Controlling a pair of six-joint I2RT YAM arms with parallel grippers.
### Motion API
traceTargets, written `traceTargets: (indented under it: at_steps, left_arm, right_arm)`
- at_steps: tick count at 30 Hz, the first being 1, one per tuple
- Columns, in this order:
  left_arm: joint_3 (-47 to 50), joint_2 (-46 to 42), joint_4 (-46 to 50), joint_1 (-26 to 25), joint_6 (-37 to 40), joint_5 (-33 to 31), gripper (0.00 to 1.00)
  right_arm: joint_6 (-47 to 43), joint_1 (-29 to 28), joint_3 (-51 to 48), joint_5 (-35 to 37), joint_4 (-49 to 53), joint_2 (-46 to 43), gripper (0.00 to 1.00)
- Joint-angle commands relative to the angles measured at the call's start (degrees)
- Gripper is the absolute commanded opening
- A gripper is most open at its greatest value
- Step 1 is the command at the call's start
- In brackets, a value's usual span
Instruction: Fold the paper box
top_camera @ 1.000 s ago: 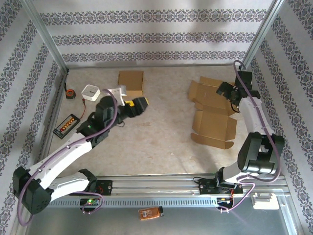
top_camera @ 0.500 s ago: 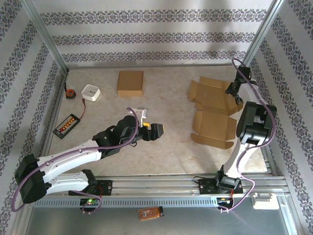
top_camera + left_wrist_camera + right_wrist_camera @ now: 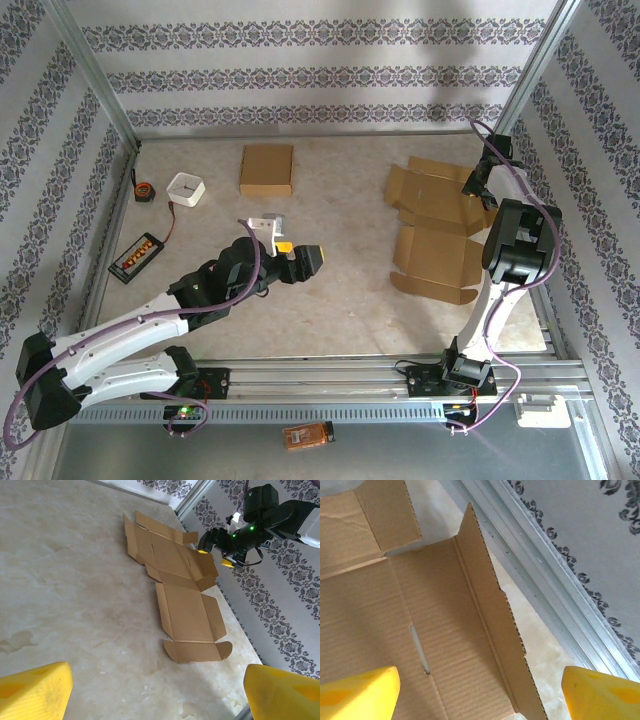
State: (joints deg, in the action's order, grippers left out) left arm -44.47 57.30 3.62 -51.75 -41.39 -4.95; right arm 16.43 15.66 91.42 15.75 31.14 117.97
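Left gripper, open and empty, has swung to centre frame. Right gripper, open, now straddles the box's right flap: folding looks imminent.

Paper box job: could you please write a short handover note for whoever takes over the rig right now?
Left tool: open, empty, above the bare table, left of centre.
Right tool: open, at the far right edge of the paper box, fingers either side of a tilted-up side flap, not clamped.
Box: lies unfolded and flat on the right of the table.
Done: no wall folded yet.
Left: raise the walls, tuck the flaps, close the lid.
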Motion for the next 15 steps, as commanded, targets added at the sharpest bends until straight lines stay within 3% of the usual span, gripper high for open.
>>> traceTargets:
  at_steps: [1, 4, 7, 11, 15]
  left_arm:
    - [0.1, -0.8, 1.2, -0.5, 0.0, -0.9, 0.89]
    - [0.4, -1.6, 1.3, -0.5, -0.4, -0.9, 0.89]
    - [1.1, -2.5, 1.2, -0.5, -0.9, -1.2, 0.89]
    - [2.4, -3.8, 1.0, -0.5, -1.3, -1.6, 0.89]
    - [2.7, -4.6, 1.4, -0.5, -1.3, -1.8, 0.89]
  right_arm:
    - [0.5, 0.9, 2.7, -1.6, 2.6, 2.5, 0.87]
    - [1.3, 1.1, 4.6, -2.5, 6.2, 4.3, 0.93]
    - [1.6, 1.4, 4.9, -4.7, 7.1, 4.9, 0.9]
    - [1.5, 1.5, 3.4, -7.4, 5.0, 3.9, 0.71]
    - [1.7, 1.5, 3.1, -8.7, 4.8, 3.6, 0.44]
